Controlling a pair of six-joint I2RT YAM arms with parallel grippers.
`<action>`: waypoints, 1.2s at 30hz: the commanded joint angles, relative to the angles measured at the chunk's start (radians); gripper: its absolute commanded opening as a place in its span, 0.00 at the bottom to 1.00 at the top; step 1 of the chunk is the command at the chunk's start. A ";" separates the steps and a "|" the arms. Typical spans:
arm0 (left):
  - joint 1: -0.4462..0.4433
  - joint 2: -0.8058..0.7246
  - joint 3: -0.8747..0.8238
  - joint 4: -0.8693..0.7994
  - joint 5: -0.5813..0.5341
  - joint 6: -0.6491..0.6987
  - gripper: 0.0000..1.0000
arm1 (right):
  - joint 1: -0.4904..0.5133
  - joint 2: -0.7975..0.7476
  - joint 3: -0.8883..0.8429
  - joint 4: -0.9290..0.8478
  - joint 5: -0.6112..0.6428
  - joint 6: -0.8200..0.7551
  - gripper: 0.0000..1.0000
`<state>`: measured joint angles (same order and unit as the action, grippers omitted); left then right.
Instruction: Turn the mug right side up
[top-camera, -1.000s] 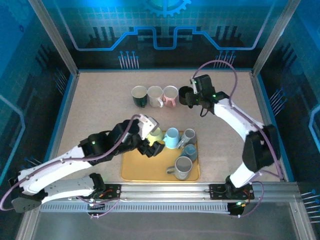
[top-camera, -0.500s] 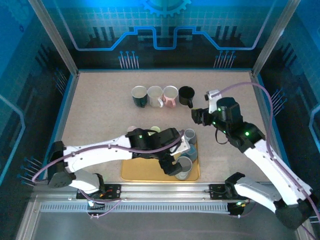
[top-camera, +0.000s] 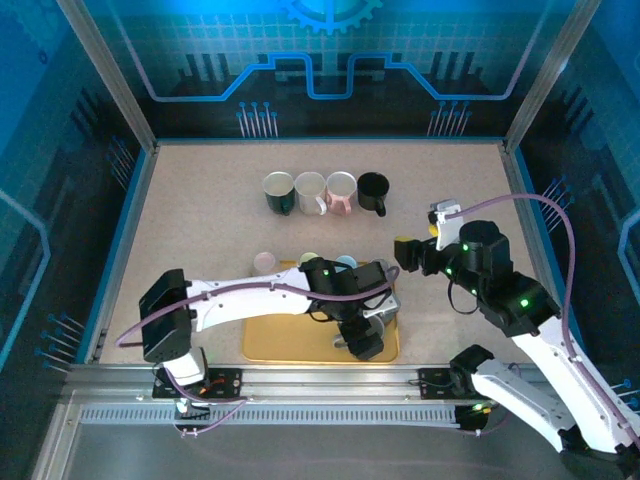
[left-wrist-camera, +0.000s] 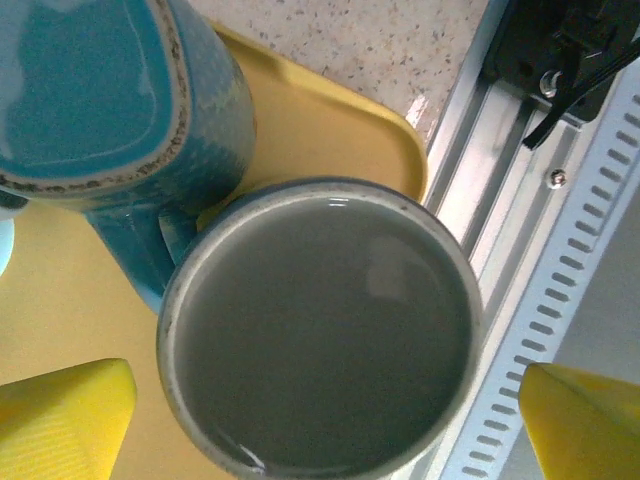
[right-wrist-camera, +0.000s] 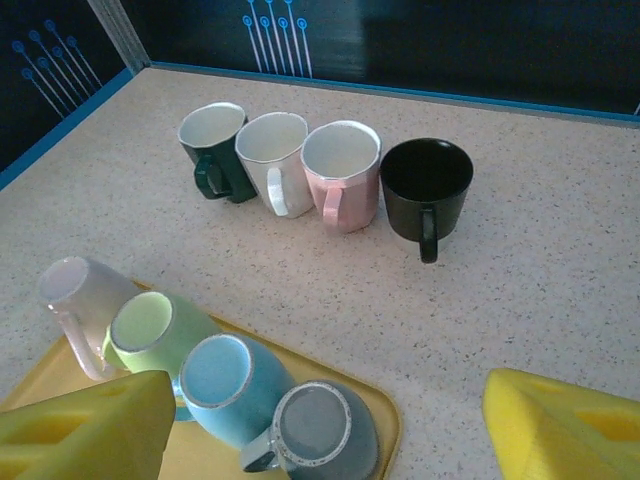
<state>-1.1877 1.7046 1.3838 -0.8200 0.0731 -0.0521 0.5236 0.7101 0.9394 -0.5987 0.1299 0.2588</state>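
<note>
Both spread wide, the left gripper (left-wrist-camera: 325, 420) hangs over the grey mug (left-wrist-camera: 320, 320) on the tray (left-wrist-camera: 310, 105), the right gripper (right-wrist-camera: 320, 430) over the table (right-wrist-camera: 530, 290).

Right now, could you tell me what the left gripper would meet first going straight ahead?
Probably the grey mug on the yellow tray, centred between the open fingertips of the left gripper; depth is unclear.

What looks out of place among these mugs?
The pale pink mug, green mug, light blue mug and grey mug at the yellow tray stand upside down and crowded together; the far row stands upright.
</note>
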 joint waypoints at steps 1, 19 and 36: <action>-0.005 0.017 0.046 -0.027 -0.006 -0.017 0.99 | 0.006 -0.021 -0.013 -0.018 -0.029 0.001 0.83; -0.010 0.138 0.054 -0.025 -0.070 -0.003 0.98 | 0.007 -0.020 -0.043 -0.001 -0.056 -0.005 0.83; -0.012 -0.074 -0.030 -0.009 -0.088 -0.020 0.56 | 0.006 -0.033 -0.038 -0.007 -0.085 0.020 0.79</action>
<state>-1.2007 1.7519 1.3464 -0.8085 -0.0086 -0.0536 0.5236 0.6926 0.9028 -0.6071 0.0650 0.2665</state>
